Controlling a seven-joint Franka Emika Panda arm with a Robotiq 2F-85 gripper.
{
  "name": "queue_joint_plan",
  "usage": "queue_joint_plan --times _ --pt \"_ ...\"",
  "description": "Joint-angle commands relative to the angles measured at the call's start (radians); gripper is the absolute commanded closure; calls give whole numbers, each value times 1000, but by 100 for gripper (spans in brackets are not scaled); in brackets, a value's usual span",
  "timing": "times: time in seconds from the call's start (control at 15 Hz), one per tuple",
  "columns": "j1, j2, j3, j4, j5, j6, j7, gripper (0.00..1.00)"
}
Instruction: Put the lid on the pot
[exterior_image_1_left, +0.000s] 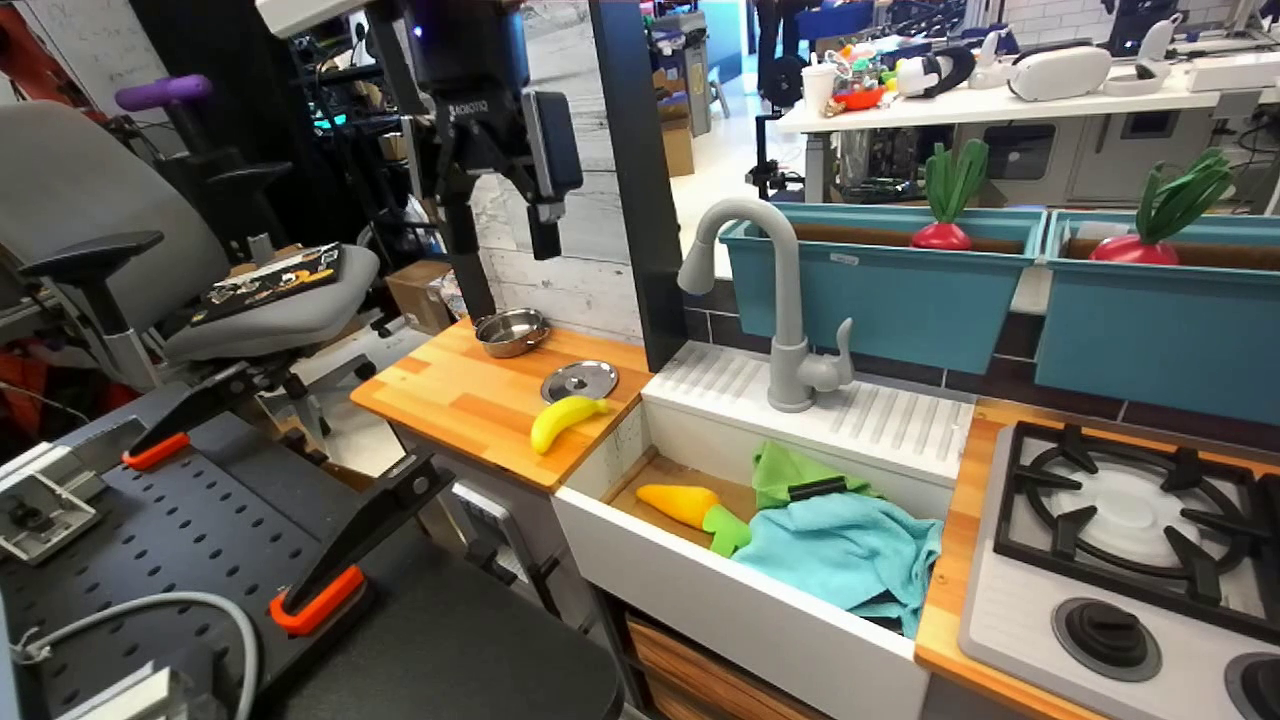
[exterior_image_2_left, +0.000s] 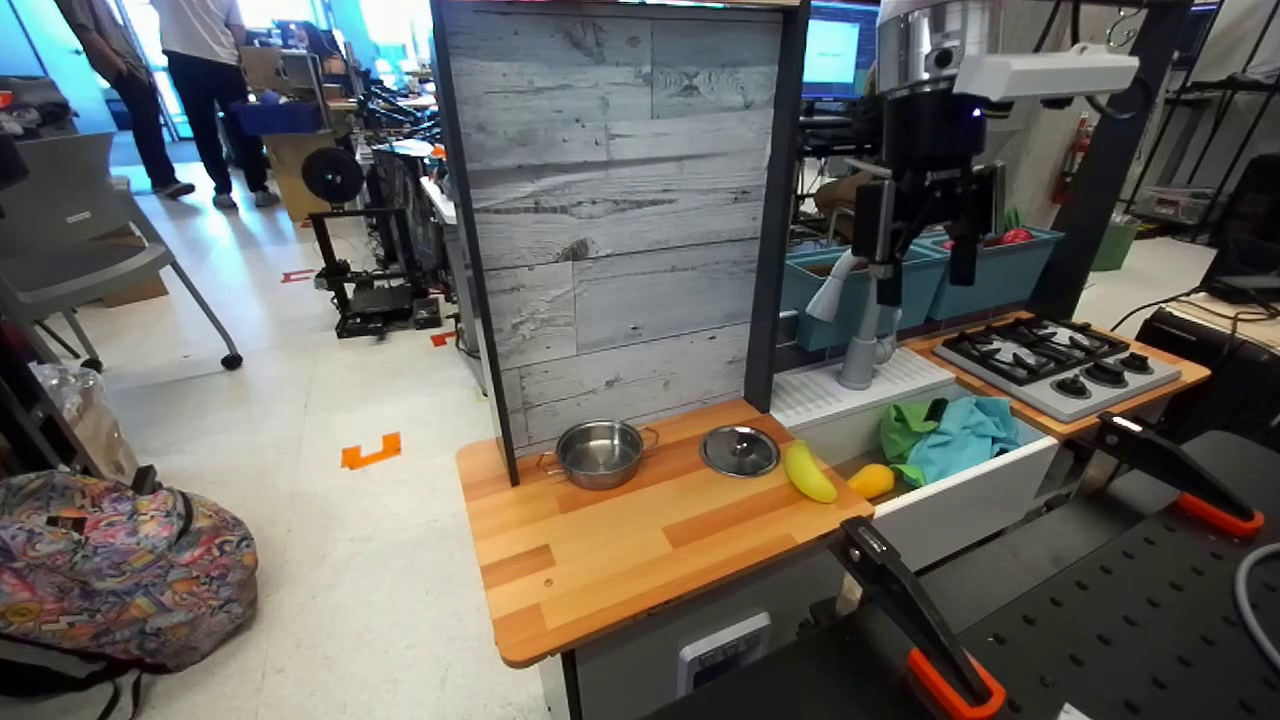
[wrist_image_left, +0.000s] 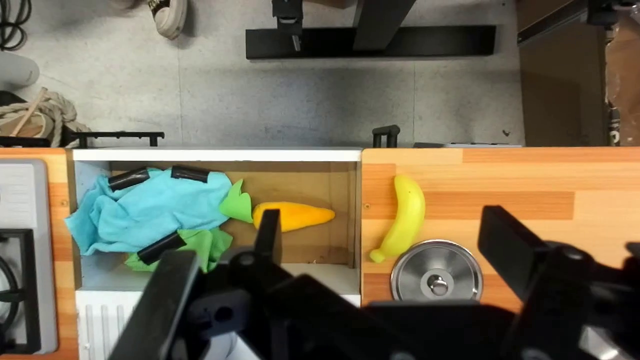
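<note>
The lid is a round silvery disc with a knob. It lies flat on the wooden counter in both exterior views (exterior_image_1_left: 580, 382) (exterior_image_2_left: 739, 451) and shows in the wrist view (wrist_image_left: 420, 265), its near edge hidden by the gripper body. The pot, a small metal pot with side handles, stands upright and uncovered on the counter (exterior_image_1_left: 511, 333) (exterior_image_2_left: 600, 455). In the wrist view only a shiny part of the pot (wrist_image_left: 600, 345) shows at the bottom right. My gripper (exterior_image_1_left: 503, 238) (exterior_image_2_left: 925, 278) (wrist_image_left: 382, 227) is open and empty, high above the counter and sink, apart from both.
A yellow banana (exterior_image_1_left: 567, 420) lies right beside the lid. The white sink (exterior_image_1_left: 740, 620) holds a toy carrot (exterior_image_1_left: 680, 503) and cloths (exterior_image_1_left: 840, 545). A grey faucet (exterior_image_1_left: 787, 300), a dark post (exterior_image_1_left: 635, 180), a plank wall (exterior_image_2_left: 615, 200) and a stove (exterior_image_1_left: 1130, 530) stand around.
</note>
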Motion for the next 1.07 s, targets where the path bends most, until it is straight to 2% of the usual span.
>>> queue_joint_plan --times 0.0,0.13,0.67,1.0 --pt "6 13 -7 16 4 -7 -2 0" --pt "6 15 -7 26 4 -12 -2 0" --pt "-2 187 62 50 89 272 -44 0" --pt "-23 333 118 133 108 383 -89 0"
